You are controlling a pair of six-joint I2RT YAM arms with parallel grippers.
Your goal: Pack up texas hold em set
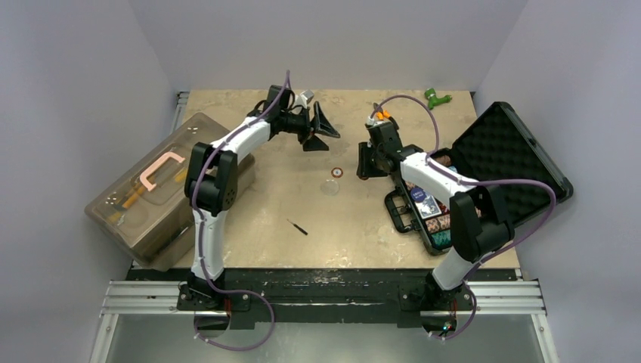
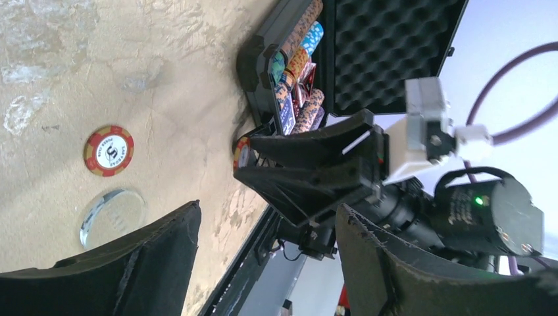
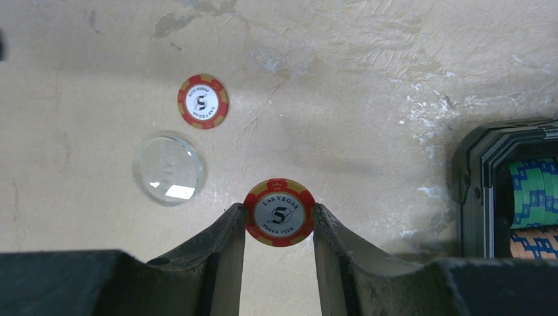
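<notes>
The black case (image 1: 508, 148) lies open at the right, its foam-lined lid (image 2: 388, 52) up and striped chips (image 2: 299, 59) in rows in its tray. My right gripper (image 3: 279, 214) hangs left of the case, shut on a red "5" poker chip (image 3: 279, 212) held by its edges above the table. A second red chip (image 3: 202, 101) lies flat on the table, with a clear round button (image 3: 168, 169) beside it. My left gripper (image 2: 270, 210) is at the back centre of the table, open with nothing between its fingers. It faces the right gripper (image 2: 309, 171).
A translucent brown toolbox (image 1: 155, 193) with a pink handle sits at the left edge. A small black pen-like tool (image 1: 297, 226) lies near the front centre. A green object (image 1: 436, 97) rests at the back right. The case's corner (image 3: 474, 184) is close on the right gripper's right.
</notes>
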